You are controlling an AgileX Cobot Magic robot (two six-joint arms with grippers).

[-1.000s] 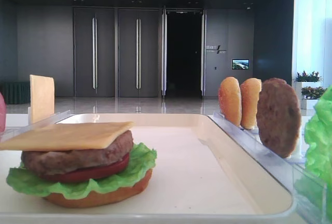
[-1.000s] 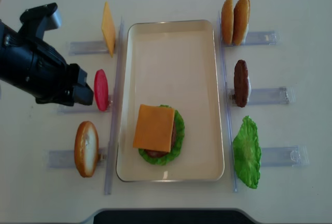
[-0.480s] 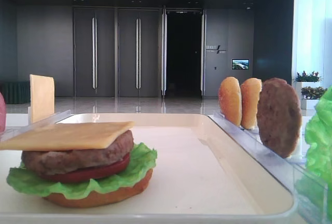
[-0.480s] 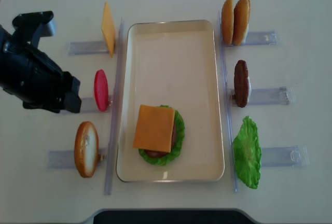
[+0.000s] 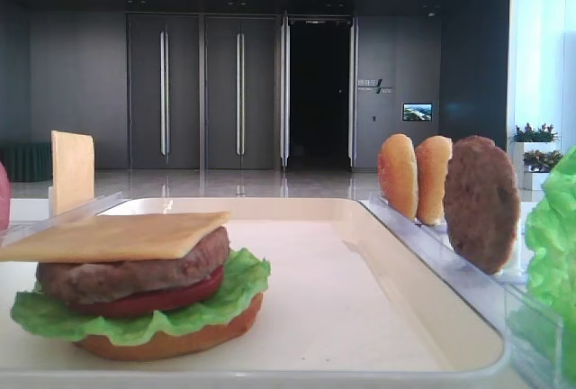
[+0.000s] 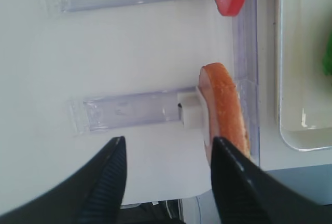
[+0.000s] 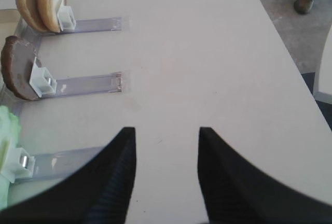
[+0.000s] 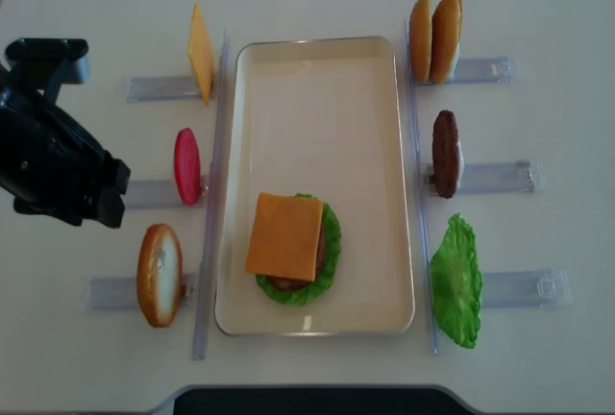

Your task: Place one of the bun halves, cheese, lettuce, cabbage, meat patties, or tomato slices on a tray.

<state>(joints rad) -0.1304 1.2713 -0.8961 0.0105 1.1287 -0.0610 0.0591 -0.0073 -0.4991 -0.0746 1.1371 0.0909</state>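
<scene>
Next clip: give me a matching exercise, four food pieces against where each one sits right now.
Things:
1. cheese
2. tomato slice
3. lone bun half
4. lettuce leaf

Places:
A. upright in a holder right of the tray
B. top of the stacked burger
C. left holder nearest the camera
D. middle holder on the left

Pairs: 1-B, 2-D, 3-C, 4-A

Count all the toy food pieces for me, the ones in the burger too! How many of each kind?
Bun halves: 4
Cheese: 2
Meat patties: 2
Tomato slices: 2
Lettuce: 2
Total: 12
</scene>
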